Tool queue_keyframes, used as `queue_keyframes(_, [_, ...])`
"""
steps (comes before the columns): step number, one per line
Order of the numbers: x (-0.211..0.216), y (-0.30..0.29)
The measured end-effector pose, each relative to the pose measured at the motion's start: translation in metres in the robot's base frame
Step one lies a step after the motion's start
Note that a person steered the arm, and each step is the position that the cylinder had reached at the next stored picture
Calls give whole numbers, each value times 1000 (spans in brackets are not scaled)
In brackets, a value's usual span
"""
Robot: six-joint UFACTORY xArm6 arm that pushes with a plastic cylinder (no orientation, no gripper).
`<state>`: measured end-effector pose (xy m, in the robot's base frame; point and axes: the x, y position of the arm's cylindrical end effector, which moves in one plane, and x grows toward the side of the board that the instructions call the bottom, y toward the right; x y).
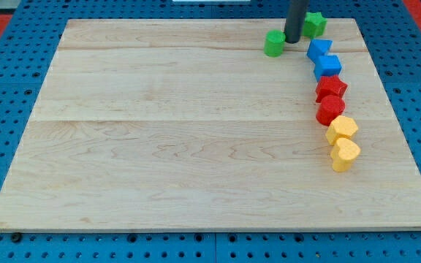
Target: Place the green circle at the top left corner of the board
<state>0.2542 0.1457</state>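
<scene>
The green circle (274, 44) sits near the top edge of the wooden board (159, 146), right of centre. My tip (292, 40) is just to its right, touching or nearly touching it. A green star (313, 24) lies right of the rod, close to the top edge.
A curved line of blocks runs down the right side: two blue blocks (319, 50) (327, 66), two red blocks (331, 88) (330, 109), two yellow blocks (342, 130) (345, 154). A blue pegboard (6, 109) surrounds the board.
</scene>
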Motion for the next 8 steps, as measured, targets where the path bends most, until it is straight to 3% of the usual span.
queue_keyframes(2, [17, -4])
queue_keyframes(5, [19, -107])
queue_keyframes(8, [49, -179])
